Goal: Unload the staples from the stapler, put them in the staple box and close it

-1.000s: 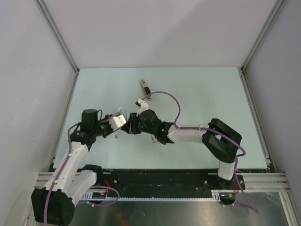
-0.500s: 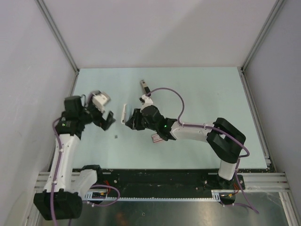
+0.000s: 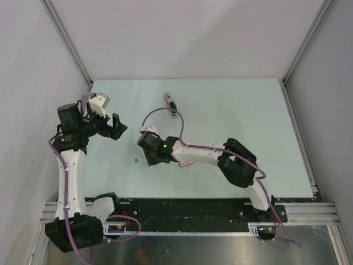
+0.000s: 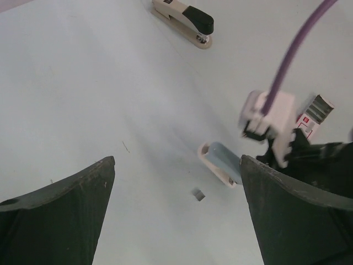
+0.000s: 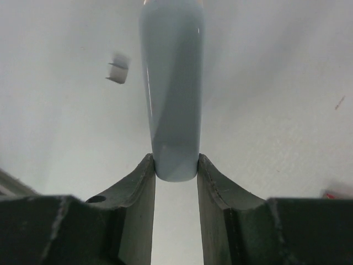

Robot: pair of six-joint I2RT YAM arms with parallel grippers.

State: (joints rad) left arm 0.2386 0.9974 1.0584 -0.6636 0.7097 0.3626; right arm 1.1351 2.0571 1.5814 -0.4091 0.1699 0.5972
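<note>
— Where is the stapler [image 3: 171,102]?
— At the far middle, lying alone.
— And the grippers?
— The left gripper [image 4: 175,165] is spread wide and empty; the right gripper [image 5: 175,161] clamps a pale blue oblong [image 5: 172,83].

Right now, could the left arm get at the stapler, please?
Probably yes. The left gripper is open and empty, with bare table between it and the stapler. The right gripper, shut on the blue oblong, sits off to the side; only its cable loops near the stapler.
</note>
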